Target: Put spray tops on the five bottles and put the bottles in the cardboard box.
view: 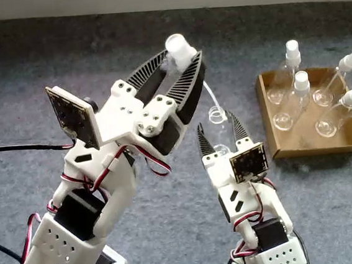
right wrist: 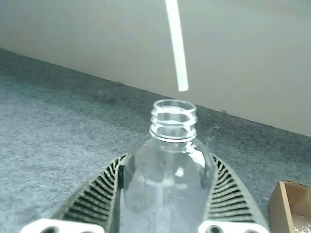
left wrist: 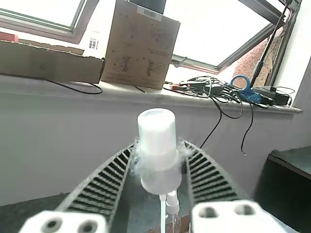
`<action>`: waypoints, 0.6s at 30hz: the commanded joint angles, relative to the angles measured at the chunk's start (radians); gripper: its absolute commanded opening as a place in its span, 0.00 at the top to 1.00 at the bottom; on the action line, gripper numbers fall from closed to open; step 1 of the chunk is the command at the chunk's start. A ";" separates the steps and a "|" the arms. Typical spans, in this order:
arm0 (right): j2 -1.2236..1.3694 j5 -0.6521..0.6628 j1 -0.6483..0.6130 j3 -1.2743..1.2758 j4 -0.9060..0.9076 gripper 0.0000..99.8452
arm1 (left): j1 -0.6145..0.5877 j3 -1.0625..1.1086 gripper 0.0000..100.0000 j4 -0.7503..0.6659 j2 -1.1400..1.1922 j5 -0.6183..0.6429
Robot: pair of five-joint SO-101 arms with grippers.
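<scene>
Currently one spray top [view: 177, 44] is clamped in the left pincer [view: 181, 58], which is closed on its collar and raised above the worktop [view: 332, 204]. Its tube [right wrist: 176, 46] is hung just above the open neck of one uncapped bottle [view: 217, 114]. That bottle is gripped around its body by the right pincer [view: 217, 128]. Whether its base touches the worktop cannot be told. Four capped bottles [view: 292, 99] are counted inside the one cardboard box [view: 318, 151], beside the right arm. Totals: five bottles, five tops.
</scene>
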 commanded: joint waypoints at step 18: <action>-0.001 0.003 -0.030 0.156 -0.027 0.88 | -0.050 0.090 0.99 -0.063 -0.015 -0.009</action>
